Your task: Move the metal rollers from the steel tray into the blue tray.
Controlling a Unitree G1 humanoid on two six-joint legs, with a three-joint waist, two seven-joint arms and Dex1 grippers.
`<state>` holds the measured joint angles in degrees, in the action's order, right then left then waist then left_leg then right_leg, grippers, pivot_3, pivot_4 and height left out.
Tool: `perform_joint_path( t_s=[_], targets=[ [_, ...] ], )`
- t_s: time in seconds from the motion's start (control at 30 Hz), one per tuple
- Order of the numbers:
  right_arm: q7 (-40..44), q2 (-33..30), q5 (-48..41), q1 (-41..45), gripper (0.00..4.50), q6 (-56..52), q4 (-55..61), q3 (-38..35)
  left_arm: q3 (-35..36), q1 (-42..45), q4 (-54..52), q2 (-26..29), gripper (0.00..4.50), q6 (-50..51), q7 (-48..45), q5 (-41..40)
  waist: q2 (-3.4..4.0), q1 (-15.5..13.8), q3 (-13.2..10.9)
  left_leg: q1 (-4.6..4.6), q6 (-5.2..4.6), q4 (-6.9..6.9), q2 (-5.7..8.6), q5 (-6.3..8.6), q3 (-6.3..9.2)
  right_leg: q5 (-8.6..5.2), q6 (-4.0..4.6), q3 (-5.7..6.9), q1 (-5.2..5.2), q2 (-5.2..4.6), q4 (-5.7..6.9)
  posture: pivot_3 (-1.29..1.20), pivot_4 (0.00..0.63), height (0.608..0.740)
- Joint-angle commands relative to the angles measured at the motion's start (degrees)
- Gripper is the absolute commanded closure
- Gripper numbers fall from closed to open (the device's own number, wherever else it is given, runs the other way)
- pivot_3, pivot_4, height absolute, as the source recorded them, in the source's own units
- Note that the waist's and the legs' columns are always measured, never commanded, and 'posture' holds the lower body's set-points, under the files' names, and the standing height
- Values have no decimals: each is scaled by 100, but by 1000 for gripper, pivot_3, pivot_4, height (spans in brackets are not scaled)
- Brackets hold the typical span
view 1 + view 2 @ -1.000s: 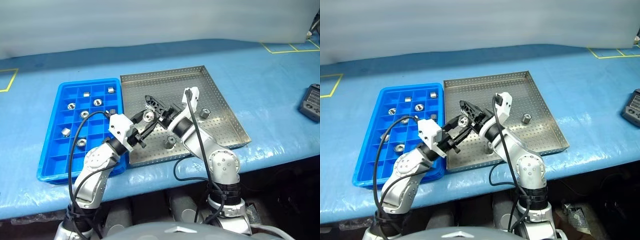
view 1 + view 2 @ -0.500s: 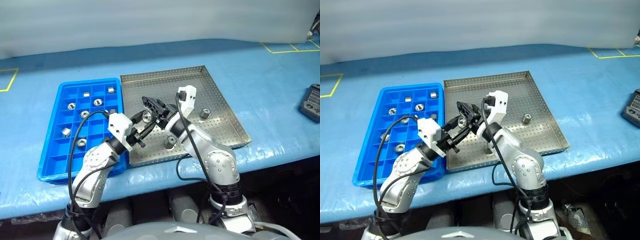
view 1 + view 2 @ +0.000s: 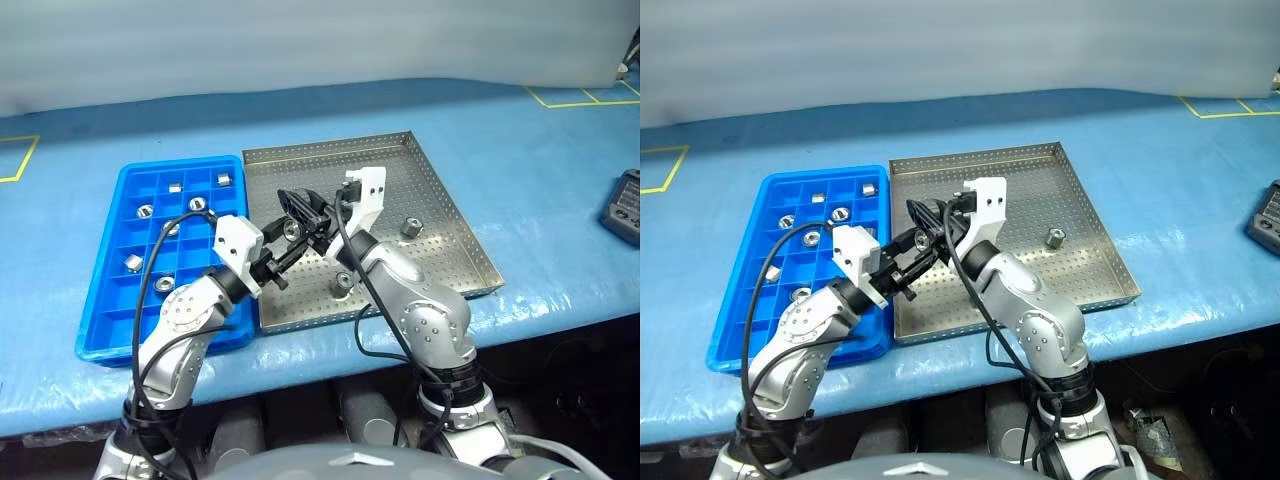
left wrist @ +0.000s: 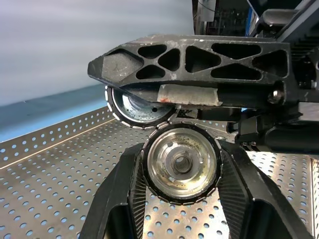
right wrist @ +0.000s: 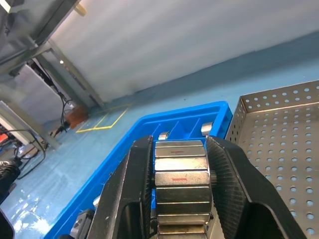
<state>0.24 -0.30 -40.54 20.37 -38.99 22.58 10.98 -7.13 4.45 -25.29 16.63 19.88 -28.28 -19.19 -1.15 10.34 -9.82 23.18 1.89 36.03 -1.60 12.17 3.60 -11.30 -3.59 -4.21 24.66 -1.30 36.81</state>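
The steel tray (image 3: pixel 440 200) lies mid-table, with the blue tray (image 3: pixel 100 330) against its left side. Two metal rollers (image 3: pixel 410 226) (image 3: pixel 343 283) rest on the perforated floor. Several more sit in the blue tray's compartments. Both grippers meet above the steel tray's left part. My left gripper (image 4: pixel 180 162) is shut on a roller (image 4: pixel 180 149) seen face-on. My right gripper (image 5: pixel 180 164) is shut on another roller (image 5: pixel 180 199), held edge-on. In the left wrist view the right gripper's finger (image 4: pixel 199 62) lies just above, its roller (image 4: pixel 132 107) nearly touching mine.
A black device (image 3: pixel 625 205) lies at the table's far right. Yellow tape marks (image 3: pixel 580 97) sit at the back corners. The table's front edge runs just below both trays. Cables loop from both wrists over the tray fronts.
My right wrist has rolled, swinging its white camera housing to the left. Both grippers stay in the same spot, each still shut on its roller.
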Motion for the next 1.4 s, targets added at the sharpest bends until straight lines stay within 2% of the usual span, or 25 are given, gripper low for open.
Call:
perform_joint_path(
  t_s=[0.03,0.5,0.7,0.83,1.0,1.2,1.4],
  targets=[
    [-7,-68,468,200,3199,437,274,-266,25,-28,-366,136,2804,155,-77,-116,0,0,0,0,0,0,0,0,0,0,0,0,0,0,0,-146,150,740],
    [228,-57,1099,199,3199,644,402,-133,-55,12,-438,297,2804,698,-67,-142,0,0,0,0,0,-1,0,0,0,0,0,0,1,0,0,-146,150,740],
    [55,30,1237,244,3199,478,346,-193,-72,27,-364,394,2804,783,-93,-48,0,0,0,0,0,-1,0,0,0,0,0,1,1,0,1,-142,150,740],
    [-428,621,645,186,3199,158,240,-671,15,85,-241,210,2804,453,97,54,0,-5,0,0,0,-2,-1,0,0,0,0,0,3,0,2,-143,150,740],
    [-1156,1283,-497,220,3200,-8,80,-1451,187,108,-20,-296,2804,-413,429,210,1,-36,-1,5,0,2,3,0,0,2,-4,0,1,-4,-2,-146,150,740],
    [-1899,1419,-1788,369,3199,154,-150,-1962,304,95,234,-684,2804,-1171,684,379,3,-21,-1,8,-3,0,2,1,4,1,-1,4,3,-2,-2,-151,150,740],
    [-2398,1359,-2686,409,3200,450,-292,-2041,307,16,392,-857,2804,-1486,738,506,4,-9,-2,7,-4,1,1,2,4,0,0,3,2,-1,0,-152,150,740]
  ],
)
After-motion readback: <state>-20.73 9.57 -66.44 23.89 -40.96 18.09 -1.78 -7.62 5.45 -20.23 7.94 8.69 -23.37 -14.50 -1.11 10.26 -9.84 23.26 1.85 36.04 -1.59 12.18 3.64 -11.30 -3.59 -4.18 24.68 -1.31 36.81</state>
